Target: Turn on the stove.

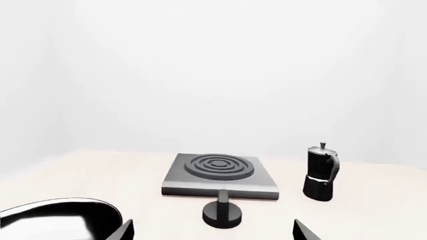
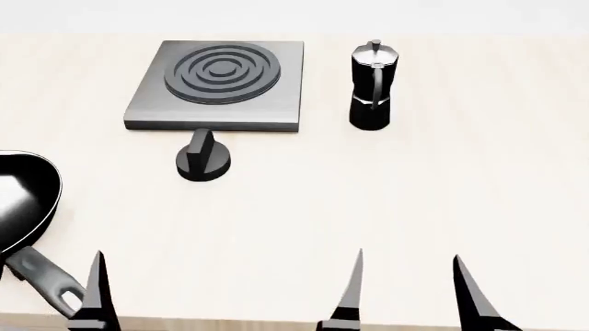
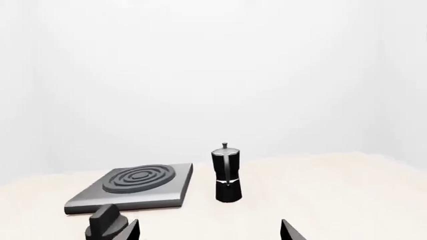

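Knob [image 2: 203, 163] sits just before stove [image 2: 219, 85] (untouched).

It was a bare, simulated kitchen mock-up rather than a real room. A pale wood-grain bench [image 2: 414, 207] carried cooking gear only: a single-burner stove [image 2: 217, 84] near the far edge with its knob [image 2: 203, 160] just in front, a moka pot [image 2: 373, 85] upright beside it, and a black frying pan [image 2: 23, 203] at the left edge. Blank white walls [image 1: 213, 75] surrounded it all.
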Available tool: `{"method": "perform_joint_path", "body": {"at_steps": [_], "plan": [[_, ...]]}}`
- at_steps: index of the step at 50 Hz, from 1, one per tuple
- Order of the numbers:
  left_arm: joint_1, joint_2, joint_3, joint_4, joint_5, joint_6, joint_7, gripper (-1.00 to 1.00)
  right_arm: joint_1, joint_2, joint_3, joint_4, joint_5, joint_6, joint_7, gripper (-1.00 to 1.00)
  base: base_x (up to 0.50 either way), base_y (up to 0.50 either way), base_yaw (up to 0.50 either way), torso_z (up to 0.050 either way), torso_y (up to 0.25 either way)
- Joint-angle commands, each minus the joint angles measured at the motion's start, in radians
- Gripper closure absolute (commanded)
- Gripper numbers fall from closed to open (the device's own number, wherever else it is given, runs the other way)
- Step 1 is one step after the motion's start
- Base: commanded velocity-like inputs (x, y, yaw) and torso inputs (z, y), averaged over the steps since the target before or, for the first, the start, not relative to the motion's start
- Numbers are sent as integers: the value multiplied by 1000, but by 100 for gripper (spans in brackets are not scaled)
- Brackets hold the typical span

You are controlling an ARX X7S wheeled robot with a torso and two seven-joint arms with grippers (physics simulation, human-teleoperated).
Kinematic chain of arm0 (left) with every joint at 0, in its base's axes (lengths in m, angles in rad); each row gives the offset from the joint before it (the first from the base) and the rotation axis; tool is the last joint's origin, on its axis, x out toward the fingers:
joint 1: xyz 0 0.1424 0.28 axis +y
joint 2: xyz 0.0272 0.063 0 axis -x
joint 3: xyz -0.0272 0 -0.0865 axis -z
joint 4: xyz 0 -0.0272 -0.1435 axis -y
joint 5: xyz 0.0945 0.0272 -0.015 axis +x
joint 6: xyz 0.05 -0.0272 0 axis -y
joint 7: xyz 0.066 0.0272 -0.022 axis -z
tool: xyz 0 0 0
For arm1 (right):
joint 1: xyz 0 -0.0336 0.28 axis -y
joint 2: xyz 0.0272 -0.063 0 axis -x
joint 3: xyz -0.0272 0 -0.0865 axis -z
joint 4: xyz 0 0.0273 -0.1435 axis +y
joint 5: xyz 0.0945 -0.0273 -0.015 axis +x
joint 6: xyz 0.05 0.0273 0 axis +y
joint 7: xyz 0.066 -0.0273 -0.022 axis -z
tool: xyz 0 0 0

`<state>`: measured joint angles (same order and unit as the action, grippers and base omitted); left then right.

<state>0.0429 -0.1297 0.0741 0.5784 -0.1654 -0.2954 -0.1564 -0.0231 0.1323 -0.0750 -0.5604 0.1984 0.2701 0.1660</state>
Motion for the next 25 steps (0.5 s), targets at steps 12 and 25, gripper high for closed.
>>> {"method": "perform_joint_path", "body": {"at_steps": [12,25], "plan": [[5,-30,-17,150,-63,-42,-27,-100,32,45,-35,-197,5,132,52,-100,0,0,0,0,0],[7,-46,-3,145,-57,-40,-39,-100,23,39,-16,-184,56,88,49,-100,215,0,0,0,0]]}}
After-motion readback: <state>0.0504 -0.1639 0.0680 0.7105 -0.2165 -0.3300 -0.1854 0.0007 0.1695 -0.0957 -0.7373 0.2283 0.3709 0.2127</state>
